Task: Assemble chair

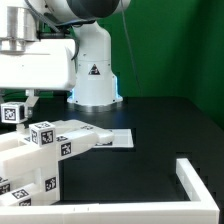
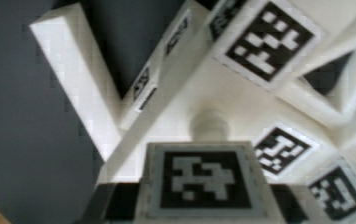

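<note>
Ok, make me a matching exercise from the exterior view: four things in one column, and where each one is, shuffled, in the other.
1. chair parts
2. marker board
3. corner rail
4. robot base

A. standing at the back, centre
B. exterior view's lower right
C. lying flat, mid-picture
D. exterior view's lower left

Pairs: 1-D, 2-C, 3-B, 4-A

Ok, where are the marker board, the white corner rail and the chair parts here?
marker board (image 1: 118, 139), exterior view, on its flat top face.
corner rail (image 1: 193, 178), exterior view, on the top of its near arm.
chair parts (image 1: 70, 135), exterior view, on a tagged white piece's upper face.
</note>
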`<state>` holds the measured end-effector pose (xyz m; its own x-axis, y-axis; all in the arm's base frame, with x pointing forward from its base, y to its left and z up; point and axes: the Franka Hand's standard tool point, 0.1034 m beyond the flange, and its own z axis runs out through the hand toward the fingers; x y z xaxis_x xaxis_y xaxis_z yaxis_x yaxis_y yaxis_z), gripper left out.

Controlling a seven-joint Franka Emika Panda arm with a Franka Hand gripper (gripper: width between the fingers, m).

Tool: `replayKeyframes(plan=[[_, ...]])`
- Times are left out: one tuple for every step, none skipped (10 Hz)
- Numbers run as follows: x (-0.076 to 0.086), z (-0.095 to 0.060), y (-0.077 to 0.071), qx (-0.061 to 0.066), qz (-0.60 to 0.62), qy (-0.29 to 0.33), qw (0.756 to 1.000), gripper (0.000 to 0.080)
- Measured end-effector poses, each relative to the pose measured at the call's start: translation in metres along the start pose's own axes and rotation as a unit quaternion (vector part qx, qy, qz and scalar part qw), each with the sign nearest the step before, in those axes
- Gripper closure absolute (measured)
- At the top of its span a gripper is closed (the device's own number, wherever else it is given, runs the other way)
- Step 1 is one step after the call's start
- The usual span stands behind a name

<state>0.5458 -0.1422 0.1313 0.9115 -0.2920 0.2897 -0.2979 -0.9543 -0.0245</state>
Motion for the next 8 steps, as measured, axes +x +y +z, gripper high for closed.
replayKeyframes(plan=[[0.0008, 0.0003, -0.0021, 0.001, 0.001, 0.0, 1.0, 0.0532], [-0.0006, 0.0015, -0.0003, -0.002, 0.001, 0.0, 1.0, 0.0532], [-0.0028, 0.0027, 0.0025, -0.003, 0.003, -0.002, 1.0, 0.0532], [-0.0038, 0.003, 0.0043, -0.004, 0.004, -0.003, 1.0, 0.0532], [-0.0054, 0.0039, 0.0038, -0.004, 0.011, -0.004, 1.0, 0.0532], [-0.007, 0.0051, 0.004, -0.006, 0.013, -0.006, 1.0, 0.0532], [-0.0067, 0.0049, 0.0044, -0.007, 0.01, -0.006, 1.0, 0.0532], [-0.0067, 0.0049, 0.0044, -0.007, 0.01, -0.007, 1.0, 0.0532]])
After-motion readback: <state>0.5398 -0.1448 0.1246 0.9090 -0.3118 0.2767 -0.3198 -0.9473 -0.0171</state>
